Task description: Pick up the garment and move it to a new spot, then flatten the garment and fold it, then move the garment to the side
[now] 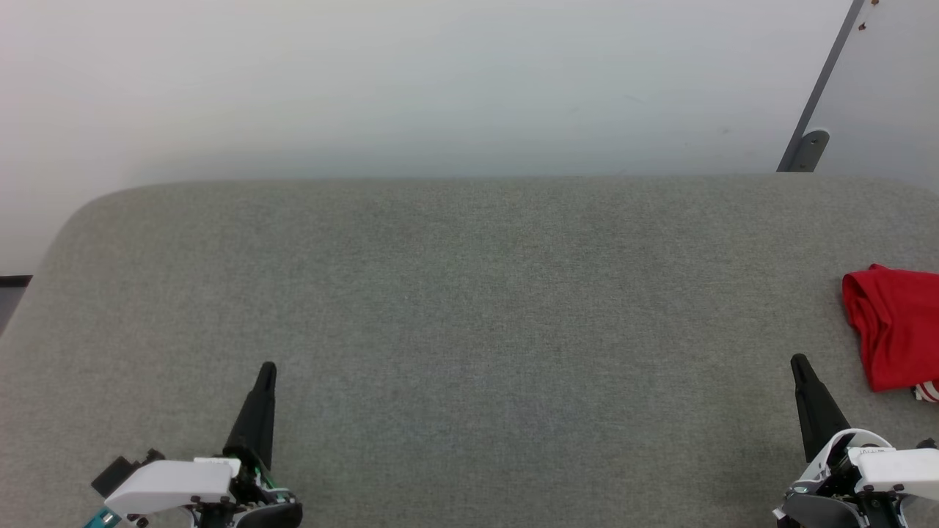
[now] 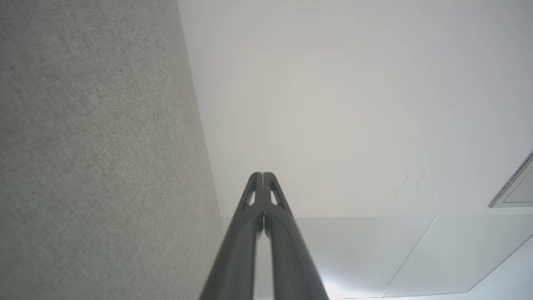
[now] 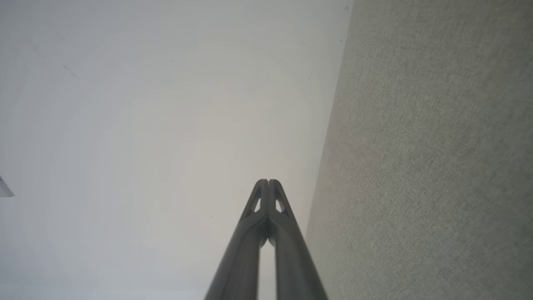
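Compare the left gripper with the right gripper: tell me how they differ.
The left gripper sits far from the garment; the right gripper sits close beside it. The left gripper's wrist view has the grey surface on its left, the right gripper's on its right. Both have jaws shut, holding nothing.

I find the garment (image 1: 891, 323) lying on the table (image 1: 469, 293) at the right, partly out of frame. The left gripper (image 1: 266, 368) sits at the table's near left and the right gripper (image 1: 798, 361) at its near right, close beside the garment but apart from it. A wall (image 1: 440, 88) stands behind the table.
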`<state>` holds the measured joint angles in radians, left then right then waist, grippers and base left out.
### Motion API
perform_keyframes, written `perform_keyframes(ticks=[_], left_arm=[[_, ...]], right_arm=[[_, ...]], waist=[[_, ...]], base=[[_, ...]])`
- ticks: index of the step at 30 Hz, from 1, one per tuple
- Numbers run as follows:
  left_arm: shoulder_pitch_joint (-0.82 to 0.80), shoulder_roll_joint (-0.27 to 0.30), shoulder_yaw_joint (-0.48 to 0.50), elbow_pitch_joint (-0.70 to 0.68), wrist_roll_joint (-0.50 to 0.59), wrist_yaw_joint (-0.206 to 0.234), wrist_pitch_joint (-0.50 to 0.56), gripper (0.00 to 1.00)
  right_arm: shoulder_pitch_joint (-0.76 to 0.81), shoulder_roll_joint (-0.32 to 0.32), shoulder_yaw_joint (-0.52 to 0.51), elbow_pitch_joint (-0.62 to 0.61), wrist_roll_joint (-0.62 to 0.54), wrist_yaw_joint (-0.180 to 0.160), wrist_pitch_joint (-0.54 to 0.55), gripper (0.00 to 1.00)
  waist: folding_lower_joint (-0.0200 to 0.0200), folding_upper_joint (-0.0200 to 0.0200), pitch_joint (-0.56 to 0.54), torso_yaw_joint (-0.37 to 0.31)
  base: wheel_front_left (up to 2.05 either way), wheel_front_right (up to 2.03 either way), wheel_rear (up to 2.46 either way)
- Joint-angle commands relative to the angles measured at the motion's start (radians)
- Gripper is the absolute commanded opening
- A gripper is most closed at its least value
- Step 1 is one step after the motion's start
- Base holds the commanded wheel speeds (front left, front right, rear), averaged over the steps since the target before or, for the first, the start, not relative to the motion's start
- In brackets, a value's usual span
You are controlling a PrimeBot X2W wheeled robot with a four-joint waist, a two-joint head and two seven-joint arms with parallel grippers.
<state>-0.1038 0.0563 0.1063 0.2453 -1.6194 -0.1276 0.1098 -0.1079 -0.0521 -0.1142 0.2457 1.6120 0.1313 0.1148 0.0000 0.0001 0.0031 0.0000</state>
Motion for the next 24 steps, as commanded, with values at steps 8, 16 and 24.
perform_keyframes(ticks=[8, 16, 24], left_arm=[[-0.01, -0.003, 0.004, 0.002, 0.003, -0.006, 0.002, 0.0], [-0.01, -0.003, 0.005, 0.002, 0.004, -0.006, 0.002, 0.0], [-0.011, -0.004, 0.005, 0.001, 0.004, -0.006, 0.003, 0.0]], right_arm=[[-0.003, 0.004, -0.001, 0.0, 0.001, -0.001, 0.002, 0.0], [-0.003, 0.004, -0.001, 0.0, 0.001, -0.001, 0.002, 0.0], [-0.003, 0.004, -0.001, 0.0, 0.001, -0.001, 0.003, 0.0]], waist=[[0.0, -0.0001, 0.0, 0.0], [0.0, -0.0001, 0.0, 0.0], [0.0, -0.0001, 0.0, 0.0]], base=[[0.0, 0.0, 0.0], [0.0, 0.0, 0.0], [0.0, 0.0, 0.0]])
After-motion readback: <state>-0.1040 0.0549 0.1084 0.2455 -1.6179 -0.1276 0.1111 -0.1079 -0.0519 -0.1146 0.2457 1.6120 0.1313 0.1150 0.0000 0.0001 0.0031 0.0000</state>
